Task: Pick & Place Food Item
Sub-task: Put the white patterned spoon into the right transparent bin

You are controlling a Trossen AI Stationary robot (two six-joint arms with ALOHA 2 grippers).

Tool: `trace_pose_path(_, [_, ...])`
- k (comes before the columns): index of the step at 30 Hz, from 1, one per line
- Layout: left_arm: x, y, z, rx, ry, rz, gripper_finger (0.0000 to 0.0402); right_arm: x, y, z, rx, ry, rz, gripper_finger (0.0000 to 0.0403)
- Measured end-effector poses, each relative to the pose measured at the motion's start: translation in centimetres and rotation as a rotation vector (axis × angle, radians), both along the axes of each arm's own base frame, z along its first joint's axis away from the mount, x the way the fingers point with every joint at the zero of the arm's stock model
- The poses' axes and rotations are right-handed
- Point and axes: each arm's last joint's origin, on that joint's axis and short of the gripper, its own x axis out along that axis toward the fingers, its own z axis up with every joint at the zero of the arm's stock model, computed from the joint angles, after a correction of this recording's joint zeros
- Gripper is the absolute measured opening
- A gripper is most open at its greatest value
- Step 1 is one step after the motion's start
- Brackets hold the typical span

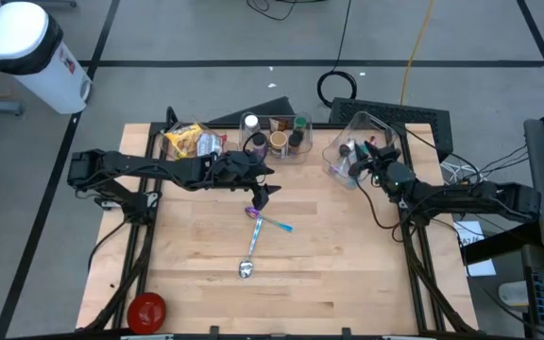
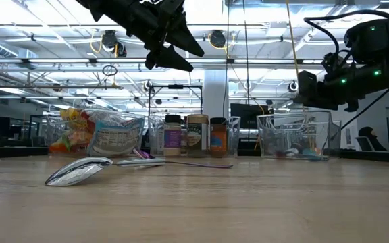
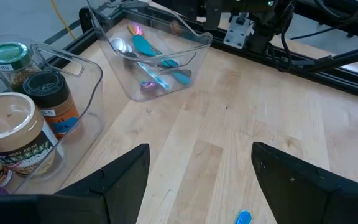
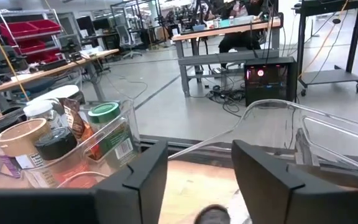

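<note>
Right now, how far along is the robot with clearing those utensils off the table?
Partly done, it seems. Several utensils already lie in the clear bin, and the right end effector hangs over it, fingers apart, apparently empty. The left end effector hangs open over the table, holding nothing. Left to do: the metal spoon and colored utensils on the wood.

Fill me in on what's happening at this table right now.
Two robot arms are working over a wooden table. The left tool hangs open and empty above loose cutlery: a metal spoon, plus purple and blue pieces. The right tool is over the clear bin of utensils at the back right, fingers parted, nothing visibly held. A clear tray of jars and snack bags sit untouched along the back edge.
</note>
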Motion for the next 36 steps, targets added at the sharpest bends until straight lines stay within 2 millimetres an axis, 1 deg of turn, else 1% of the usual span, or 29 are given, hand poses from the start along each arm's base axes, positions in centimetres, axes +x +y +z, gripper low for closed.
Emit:
trace_pose_path(2, [0.0,0.0,0.0,0.0,0.0,0.0,0.0285,0.0,0.0,0.0,0.0,-0.001,0.012,0.0181])
trace_pose_path(5, [0.0,0.0,0.0,0.0,0.0,0.0,0.0285,0.3,0.2,0.3,-0.01,-0.024,0.105,0.0188])
trace_pose_path(8, [0.0,0.0,0.0,0.0,0.0,0.0,0.0285,0.7,0.4,1.0,-0.041,-0.092,0.271,0.0191])
trace_pose_path(10, [0.0,0.0,0.0,0.0,0.0,0.0,0.0285,1.0,0.8,1.4,-0.057,-0.127,0.428,0.0192])
trace_pose_path(13, [0.0,0.0,0.0,0.0,0.0,0.0,0.0285,1.8,1.9,1.8,-0.059,-0.138,0.681,0.0192])
trace_pose_path(14, [0.0,0.0,0.0,0.0,0.0,0.0,0.0285,2.3,2.3,2.3,-0.059,-0.14,0.754,0.0192])
trace_pose_path(16, [0.0,0.0,0.0,0.0,0.0,0.0,0.0285,3.3,3.4,3.7,-0.088,-0.172,0.871,0.0192])
trace_pose_path(19, [0.0,0.0,0.0,0.0,0.0,0.0,0.0285,4.7,5.2,4.8,-0.112,-0.122,1.005,0.0192])
trace_pose_path(21, [0.0,0.0,0.0,0.0,0.0,0.0,0.0285,5.8,6.7,5.3,-0.127,-0.05,1.068,0.0192])
trace_pose_path(24, [0.0,0.0,0.0,0.0,0.0,0.0,0.0285,7.6,8.9,6.4,-0.185,0.038,1.091,0.0192])
trace_pose_path(27, [0.0,0.0,0.0,0.0,0.0,0.0,0.0285,9.8,11.1,6.5,-0.224,0.149,1.126,0.0192])
trace_pose_path(30, [0.0,0.0,0.0,0.0,0.0,0.0,0.0285,12.4,13.1,6.4,-0.262,0.213,1.191,0.0192])
trace_pose_path(32, [0.0,0.0,0.0,0.0,0.0,0.0,0.0285,14.3,14.1,6.0,-0.265,0.255,1.22,0.0192])
trace_pose_path(36, [0.0,0.0,0.0,0.0,0.0,0.0,0.0285,18.2,15.5,3.8,-0.244,0.355,1.284,0.0192])
